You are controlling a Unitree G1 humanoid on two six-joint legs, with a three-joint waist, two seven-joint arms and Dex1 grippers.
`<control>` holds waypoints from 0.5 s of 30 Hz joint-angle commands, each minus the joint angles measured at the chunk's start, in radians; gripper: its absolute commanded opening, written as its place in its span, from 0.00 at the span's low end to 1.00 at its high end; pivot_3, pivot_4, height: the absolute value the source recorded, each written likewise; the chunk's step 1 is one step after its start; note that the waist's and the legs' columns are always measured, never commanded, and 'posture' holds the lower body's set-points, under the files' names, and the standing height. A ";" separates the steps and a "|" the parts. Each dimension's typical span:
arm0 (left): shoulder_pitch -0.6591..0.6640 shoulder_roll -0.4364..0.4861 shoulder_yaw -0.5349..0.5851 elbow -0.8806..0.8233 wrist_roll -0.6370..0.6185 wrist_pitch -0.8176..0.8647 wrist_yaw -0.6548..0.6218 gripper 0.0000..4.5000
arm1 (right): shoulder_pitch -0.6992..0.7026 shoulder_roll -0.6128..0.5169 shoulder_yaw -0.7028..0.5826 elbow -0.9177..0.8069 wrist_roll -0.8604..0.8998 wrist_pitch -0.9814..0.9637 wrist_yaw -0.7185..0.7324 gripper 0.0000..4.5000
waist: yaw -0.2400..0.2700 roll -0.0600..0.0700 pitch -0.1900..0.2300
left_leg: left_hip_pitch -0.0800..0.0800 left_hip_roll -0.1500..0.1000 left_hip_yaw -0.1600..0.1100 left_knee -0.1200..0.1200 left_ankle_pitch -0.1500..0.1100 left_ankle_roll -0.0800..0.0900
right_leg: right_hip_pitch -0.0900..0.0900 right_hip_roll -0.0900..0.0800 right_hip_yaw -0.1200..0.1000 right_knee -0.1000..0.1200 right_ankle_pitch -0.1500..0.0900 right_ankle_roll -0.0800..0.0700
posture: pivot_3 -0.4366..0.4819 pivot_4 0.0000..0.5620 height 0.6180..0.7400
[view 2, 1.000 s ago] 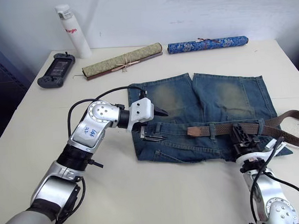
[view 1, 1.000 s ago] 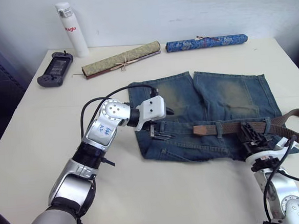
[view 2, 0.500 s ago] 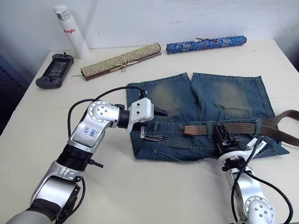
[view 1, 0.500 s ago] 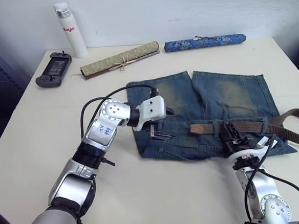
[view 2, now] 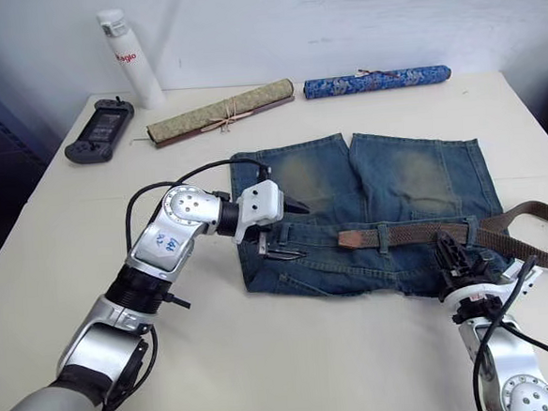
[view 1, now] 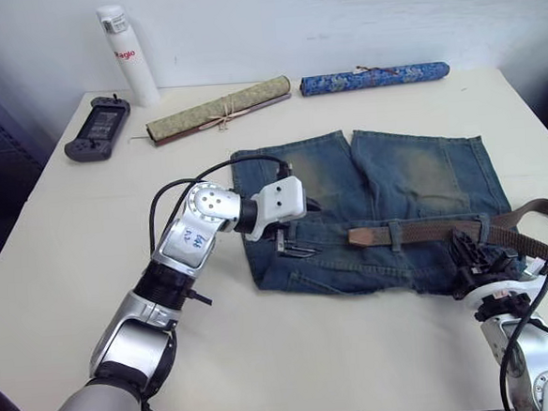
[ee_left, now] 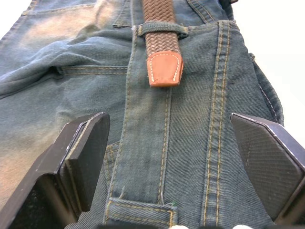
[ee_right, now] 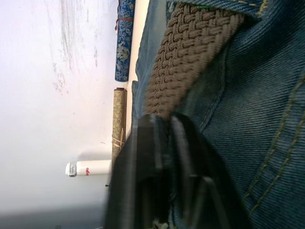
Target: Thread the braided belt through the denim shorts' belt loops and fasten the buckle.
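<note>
Denim shorts (view 1: pixel 386 198) flat on table (view 1: pixel 71 267), braided belt (view 1: pixel 426 232) through belt loops (view 1: pixel 396 236) along the waistband, tan tip just ahead of left hand (ee_left: pixel 167 162), whose fingers (ee_left: pixel 86 157) are spread apart over waistband. Right hand (view 1: pixel 480 259) sits at shorts' corner beside belt; fingers together, grip unclear.

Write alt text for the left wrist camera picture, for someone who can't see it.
The braided belt's tan leather tip pokes out from under a belt loop on the denim shorts' waistband. The left claw's two black fingers stand wide open either side of the waistband, with another belt loop between them.
</note>
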 commanded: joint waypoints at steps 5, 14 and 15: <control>-0.002 0.003 0.008 -0.040 0.001 -0.008 0.005 1.00 | -0.020 -0.027 -0.027 0.000 0.027 -0.004 0.017 0.01 | 0.001 0.000 0.000 | 0.000 0.000 0.000 0.000 0.000 0.000 | 0.000 0.000 0.000 0.000 0.000 0.000 | 0.48 0.27 0.56; -0.005 0.005 0.005 -0.036 0.004 -0.011 0.005 1.00 | -0.013 -0.029 0.089 -0.014 -0.049 0.071 0.035 0.01 | 0.000 0.000 0.000 | 0.000 0.000 0.000 0.000 0.000 0.000 | 0.000 0.000 0.000 0.000 0.000 0.000 | 0.48 0.27 0.56; -0.006 0.005 0.005 -0.035 0.004 -0.011 0.004 1.00 | -0.010 -0.015 0.110 -0.024 -0.059 0.073 0.034 0.01 | -0.002 0.000 0.000 | 0.000 0.000 0.000 0.000 0.000 0.000 | 0.000 0.000 0.000 0.000 0.000 0.000 | 0.48 0.27 0.56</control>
